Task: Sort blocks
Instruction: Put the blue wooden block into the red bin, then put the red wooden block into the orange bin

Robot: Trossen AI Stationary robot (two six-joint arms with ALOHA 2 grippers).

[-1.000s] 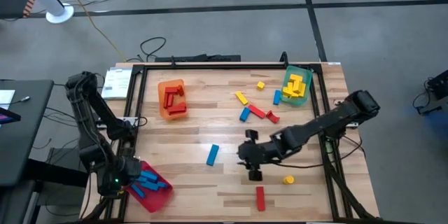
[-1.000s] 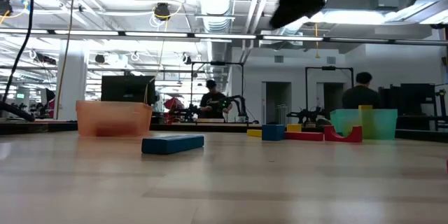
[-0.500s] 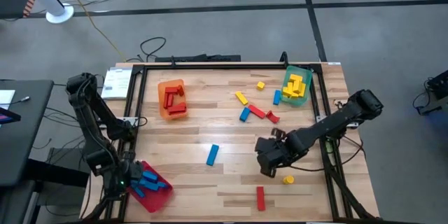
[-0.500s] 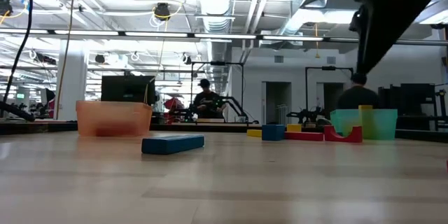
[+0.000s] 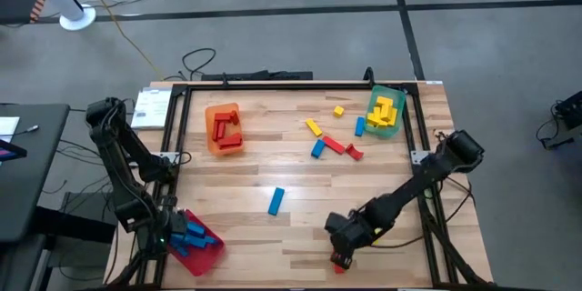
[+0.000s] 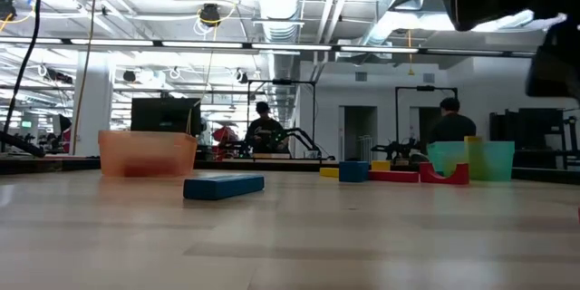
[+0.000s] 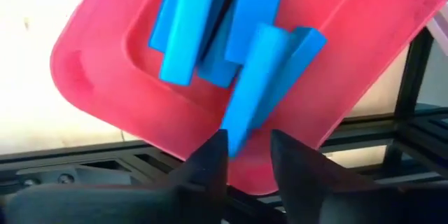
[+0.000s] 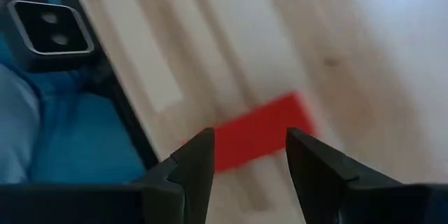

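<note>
— Hovering why, that right gripper?
— Fingers apart, straddling the red block near the desk's front edge, lined up to grasp.
— Left gripper?
— Slightly parted over blue blocks in the red tray.
</note>
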